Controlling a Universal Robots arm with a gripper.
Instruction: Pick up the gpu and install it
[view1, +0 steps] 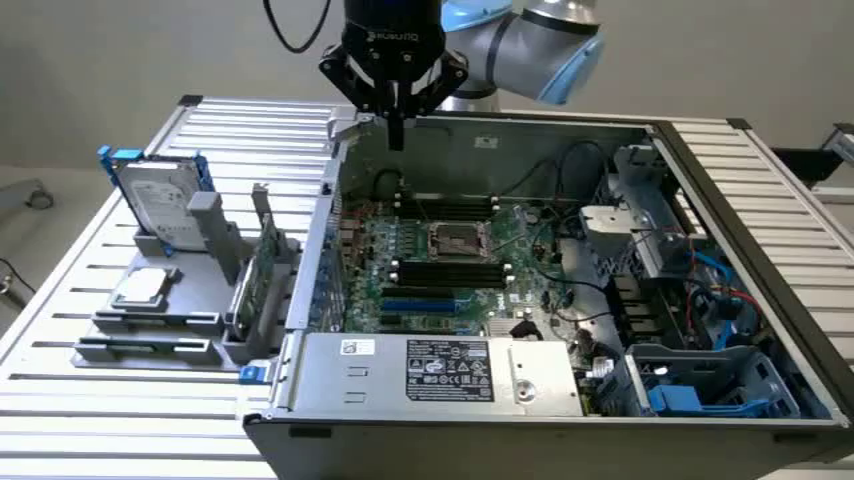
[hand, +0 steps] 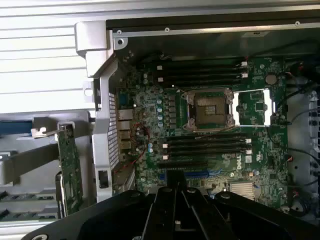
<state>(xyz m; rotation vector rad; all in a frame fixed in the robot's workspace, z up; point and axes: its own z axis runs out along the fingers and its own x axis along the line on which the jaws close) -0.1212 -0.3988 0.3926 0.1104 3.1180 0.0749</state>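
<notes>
You see the gripper (view1: 396, 138) over the case (view1: 561, 122) corner, jaws pressed together, empty; the gpu (view1: 256, 285) stands upright outside it.

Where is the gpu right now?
The gpu stands on edge in the grey rack at the exterior view's left, just outside the computer case, with the hard drive further left.
</notes>
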